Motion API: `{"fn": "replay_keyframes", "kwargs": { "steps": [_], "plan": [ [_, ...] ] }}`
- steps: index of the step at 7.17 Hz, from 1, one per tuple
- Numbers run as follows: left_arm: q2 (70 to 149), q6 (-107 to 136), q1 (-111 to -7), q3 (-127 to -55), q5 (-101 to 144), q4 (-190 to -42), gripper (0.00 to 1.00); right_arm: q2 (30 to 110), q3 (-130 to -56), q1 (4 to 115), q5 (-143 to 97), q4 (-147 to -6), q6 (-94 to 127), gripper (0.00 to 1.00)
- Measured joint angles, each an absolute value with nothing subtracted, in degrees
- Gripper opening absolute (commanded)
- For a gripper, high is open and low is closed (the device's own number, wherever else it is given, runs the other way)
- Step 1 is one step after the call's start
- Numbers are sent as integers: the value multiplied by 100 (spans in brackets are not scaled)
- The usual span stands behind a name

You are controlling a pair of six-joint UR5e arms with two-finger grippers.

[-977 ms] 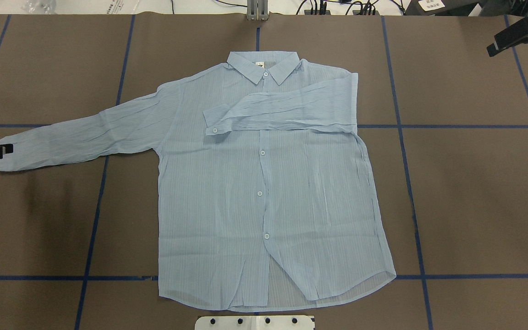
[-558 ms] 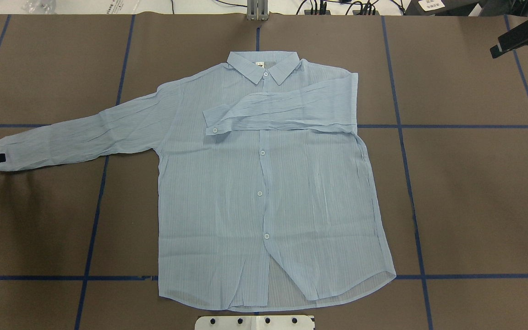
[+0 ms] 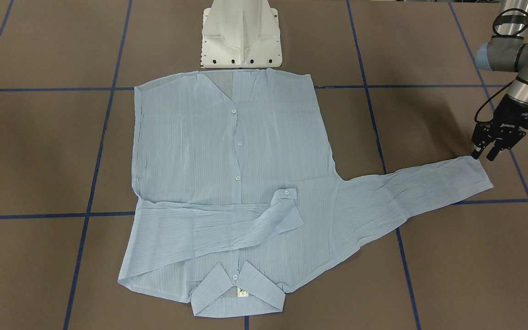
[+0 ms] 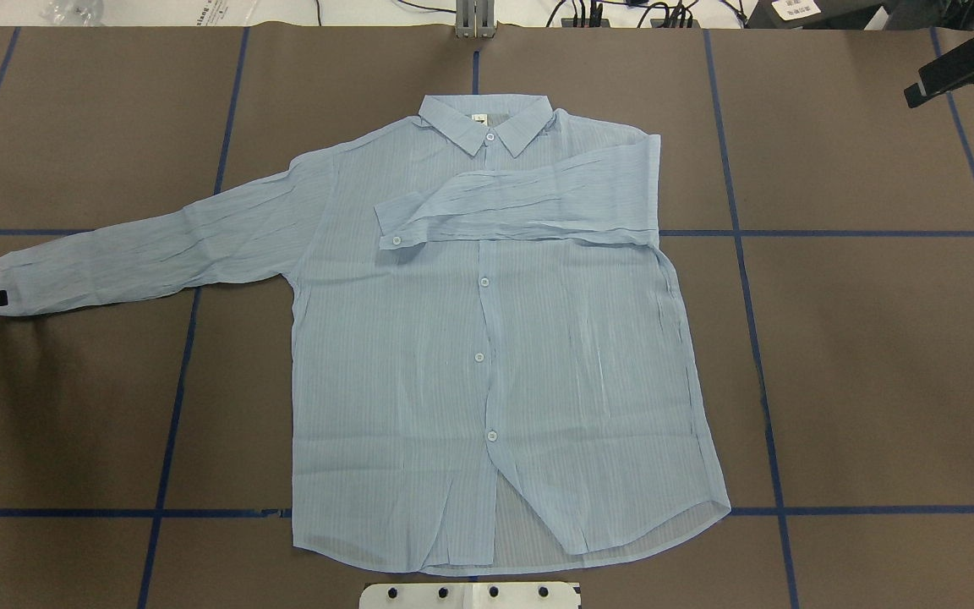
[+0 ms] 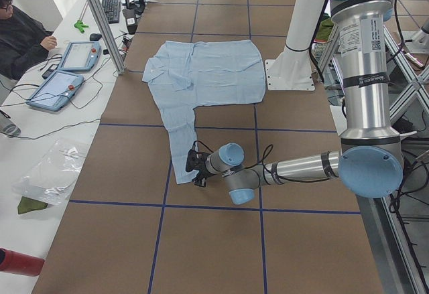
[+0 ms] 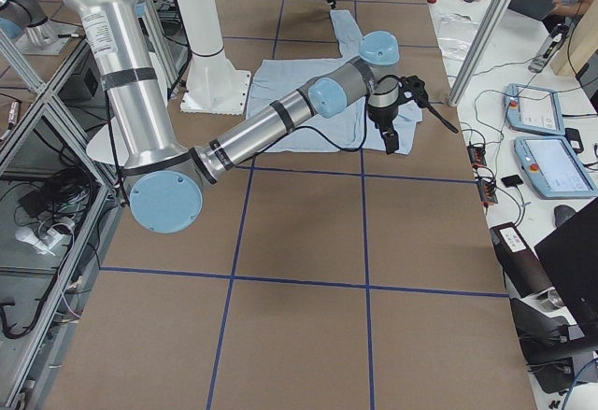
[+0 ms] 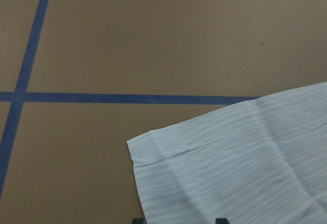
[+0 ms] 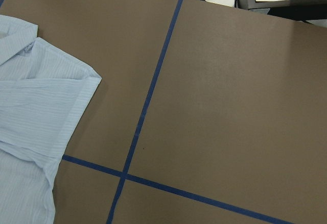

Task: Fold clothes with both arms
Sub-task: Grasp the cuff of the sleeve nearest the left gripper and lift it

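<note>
The shirt lies flat mid-frame. At the right edge our left gripper stands spread at the outstretched cuff — seemingly astride its hem — so we should sink low, then pinch squarely.

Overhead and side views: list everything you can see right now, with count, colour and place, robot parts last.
shirt: one, light blue, flat and buttoned mid-table; one sleeve folded across the chest, the other spread toward the robot's left
table: one, brown with blue tape lines
pedestal base: one, white, at the table edge by the shirt hem
control tablets: two, blue-grey, on the white side bench
plastic bag: one, clear, on that bench
red cylinder: one, at the bench's near end
people: two, one in a dark top, one in grey-blue, at the bench
left arm: grey, reaching low to the spread sleeve
right arm: grey, off the shirt's other side
left gripper: black, open at the cuff
right gripper: black, away from the shirt; open
</note>
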State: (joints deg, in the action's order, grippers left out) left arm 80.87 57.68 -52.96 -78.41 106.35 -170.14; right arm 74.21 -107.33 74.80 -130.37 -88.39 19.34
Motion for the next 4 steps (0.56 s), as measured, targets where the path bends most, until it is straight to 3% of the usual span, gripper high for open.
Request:
{"fn": "replay_keyframes", "kwargs": {
  "steps": [4],
  "plan": [
    [8112, 5749, -5136, -7831, 10632, -17010, 56, 7459, -10731, 7480, -13034, -8837, 1934, 100]
  ]
}}
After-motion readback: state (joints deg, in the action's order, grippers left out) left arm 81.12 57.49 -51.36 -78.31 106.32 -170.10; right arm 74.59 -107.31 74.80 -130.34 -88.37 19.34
